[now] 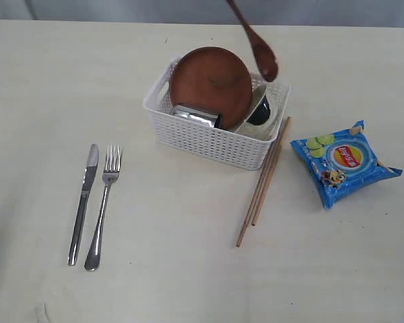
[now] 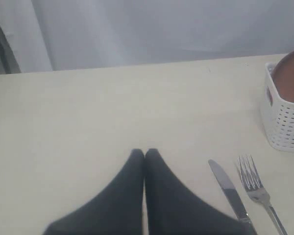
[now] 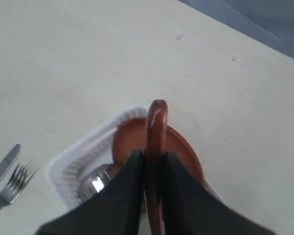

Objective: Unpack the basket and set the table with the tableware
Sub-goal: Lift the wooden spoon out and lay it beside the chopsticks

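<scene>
The blue chip packet (image 1: 343, 168) bears a round red-and-yellow logo (image 1: 348, 156), lettering unreadable. The right gripper (image 3: 154, 161) grasps the wooden spoon (image 3: 157, 122); the left gripper (image 2: 145, 154) is clenched, empty.

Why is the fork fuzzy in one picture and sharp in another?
Exterior view: the fork is fairly sharp under soft, even light. Right wrist view: it is blurred, unlike the close-up spoon, and the steel cup has a white glare spot.

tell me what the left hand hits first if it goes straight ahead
Probably nothing: the shut left hand points across bare table toward its far edge, with the knife and fork off its line.
</scene>
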`<state>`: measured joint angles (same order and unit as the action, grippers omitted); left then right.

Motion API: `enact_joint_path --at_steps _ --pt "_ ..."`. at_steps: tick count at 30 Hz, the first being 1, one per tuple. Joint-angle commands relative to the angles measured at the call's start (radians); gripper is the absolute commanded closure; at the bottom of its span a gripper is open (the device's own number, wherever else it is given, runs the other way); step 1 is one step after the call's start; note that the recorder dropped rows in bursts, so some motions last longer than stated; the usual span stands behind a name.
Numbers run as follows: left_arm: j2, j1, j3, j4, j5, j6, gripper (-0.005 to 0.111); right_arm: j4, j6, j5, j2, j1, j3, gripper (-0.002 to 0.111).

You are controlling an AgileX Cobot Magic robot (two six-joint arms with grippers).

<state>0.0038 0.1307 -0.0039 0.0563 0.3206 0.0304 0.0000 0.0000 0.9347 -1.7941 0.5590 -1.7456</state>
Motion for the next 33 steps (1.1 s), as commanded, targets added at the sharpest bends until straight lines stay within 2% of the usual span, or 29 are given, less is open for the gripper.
enact_joint_path --at_steps 1,8,15,20,30,33 --pt "-0.004 -0.001 0.004 -0.002 0.000 0.000 0.106 0.000 0.023 0.136 0.018 -0.103 0.010 0.109" --pt "-0.004 -0.001 0.004 -0.002 0.000 0.000 0.106 0.016 0.059 0.093 0.047 -0.277 0.205 0.109" --pt "-0.004 -0.001 0.004 -0.002 0.000 0.000 0.106 0.203 0.033 -0.101 0.045 -0.400 0.420 0.109" --pt "-0.004 -0.001 0.004 -0.002 0.000 0.000 0.106 0.243 0.031 -0.186 0.033 -0.417 0.503 0.109" --pt "-0.004 -0.001 0.004 -0.002 0.000 0.000 0.106 0.312 -0.006 -0.186 -0.085 -0.417 0.527 0.108" --pt "-0.004 -0.001 0.004 -0.002 0.000 0.000 0.106 0.310 -0.008 -0.188 -0.097 -0.417 0.527 0.092"
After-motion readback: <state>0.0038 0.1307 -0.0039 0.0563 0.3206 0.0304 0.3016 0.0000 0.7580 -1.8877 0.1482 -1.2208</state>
